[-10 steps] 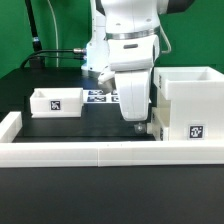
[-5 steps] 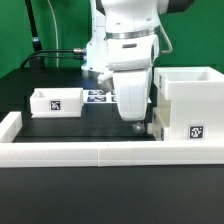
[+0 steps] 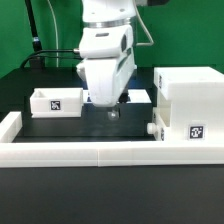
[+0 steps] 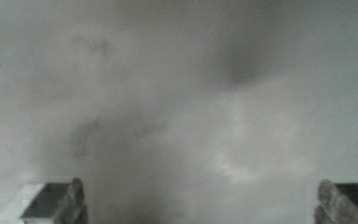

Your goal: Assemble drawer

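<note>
Black tabletop (image 3: 60, 128) before a green backdrop (image 3: 55, 25): arm (image 3: 105, 45) at centre, drawer parts on either side.

From my remote station, the exterior view shows the gripper (image 3: 112, 111) hanging just above the table. It sits between the small drawer box (image 3: 55, 101) on the exterior view's left and the large cabinet shell (image 3: 190, 100) on the exterior view's right. How its jaws stand is too small to judge there. The wrist view supplies that: the two fingertips (image 4: 55, 200) stand far apart with only blurred grey between them (spread wide, holding nothing), but neither part appears in it. The drawer box lies open side up, long axis across the exterior view, tagged wall facing the camera. The shell also turns a tagged wall to the camera. The marker board (image 3: 138, 96) lies behind the gripper.
</note>
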